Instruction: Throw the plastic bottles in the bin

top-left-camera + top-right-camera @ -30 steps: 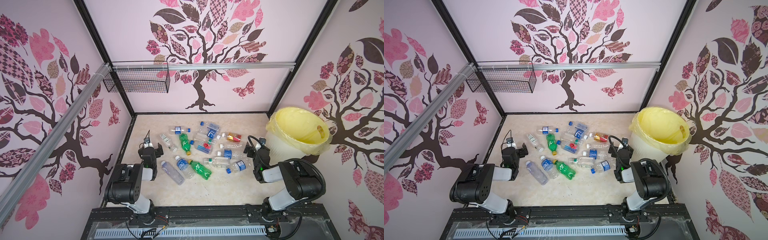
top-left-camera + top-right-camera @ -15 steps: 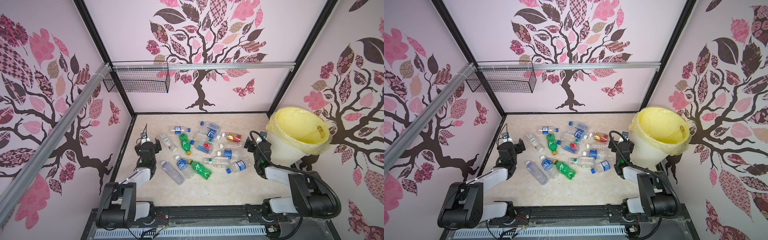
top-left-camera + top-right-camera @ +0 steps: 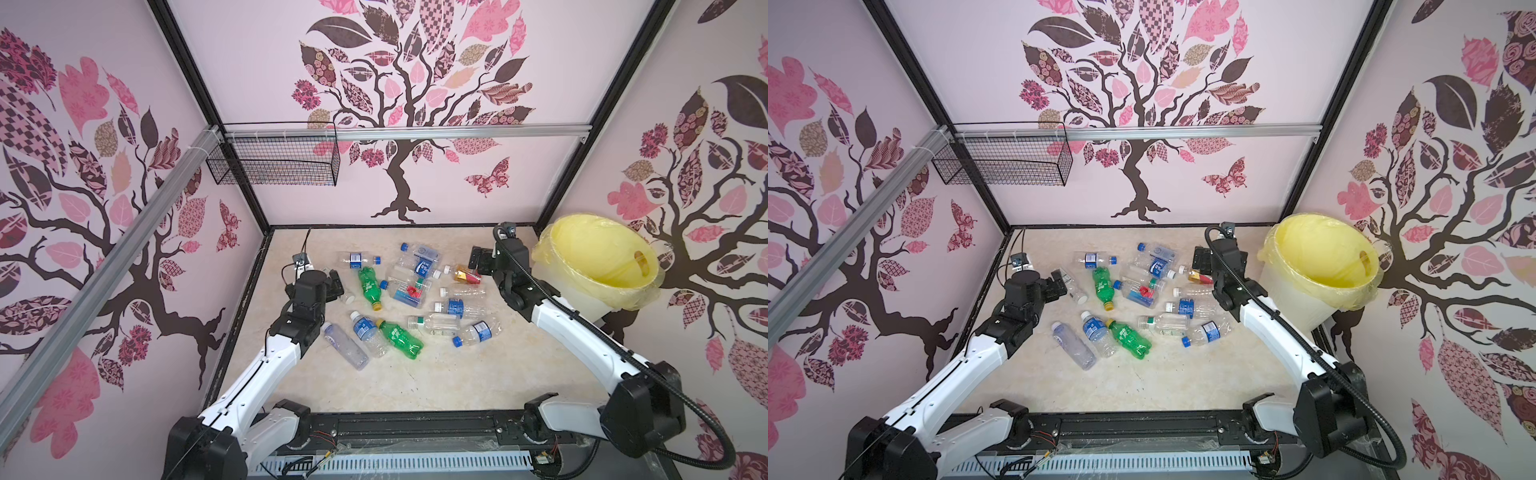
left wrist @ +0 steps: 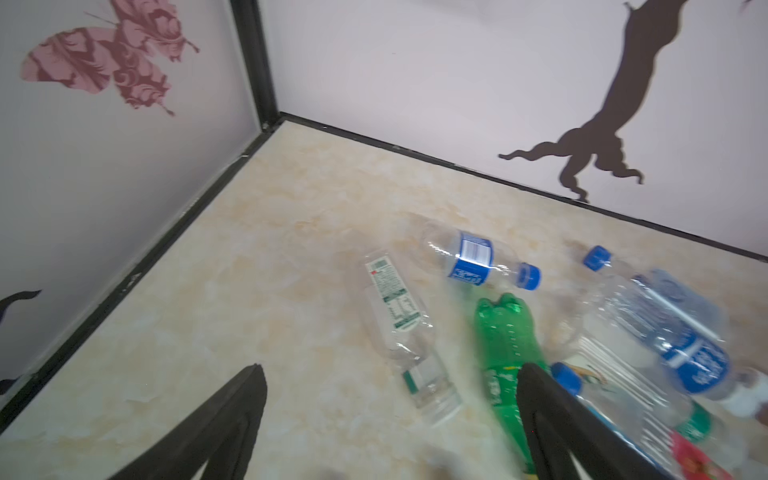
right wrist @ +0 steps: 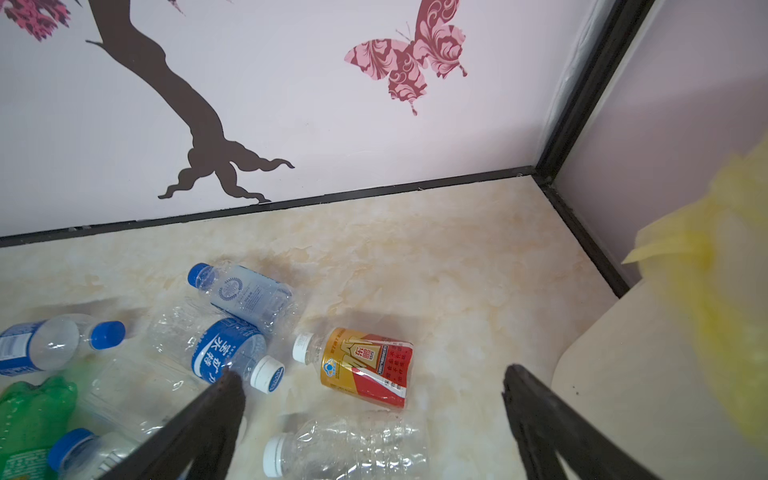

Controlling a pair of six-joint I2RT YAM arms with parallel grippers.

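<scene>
Nothing of the task is judged to be done yet. About fifteen bottles are seen lying on their sides in a loose cluster at the middle of the tabletop, several touching or overlapping, and none is held. The bin is stood at the far right corner, just beside the cluster's right edge, with a yellow bag folded over its rim. No bottle can be made out inside it in both top views, though its bottom is only partly shown and a small amber patch on the inner wall cannot be identified.

The left jaws are spread wide and empty, held over the left edge of the cluster. In the left wrist view a clear bottle with a green-printed label is framed between them, untouched. The right jaws are likewise spread wide and empty, held between the cluster and the bin. In the right wrist view the red-gold bottle is framed between them, apart from both.

Every bottle is yet to be gripped, carried over the rim and dropped. A first reach on each side is judged to be the step in hand.
</scene>
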